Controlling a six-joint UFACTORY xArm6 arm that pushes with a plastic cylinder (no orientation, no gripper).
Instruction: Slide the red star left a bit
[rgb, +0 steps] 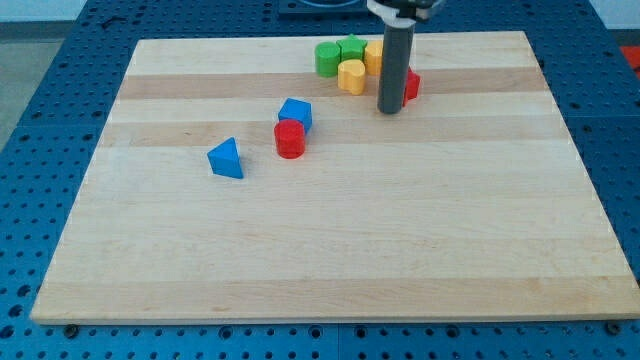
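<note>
Tip (390, 110) stands against red star (411, 86)'s left; no hand visible.

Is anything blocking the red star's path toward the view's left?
Yes. My tip itself stands at the red star's left side, hiding most of it; just beyond sits a yellow block.

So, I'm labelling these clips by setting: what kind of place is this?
Likely a robotics lab bench: a wooden board on a blue perforated table, small coloured blocks like the blue triangle, and my tip.

Blue triangle (226, 159), red cylinder (289, 139) touching blue cube (296, 113), green (337, 55) and yellow blocks (352, 75) on wooden board (330, 250).
</note>
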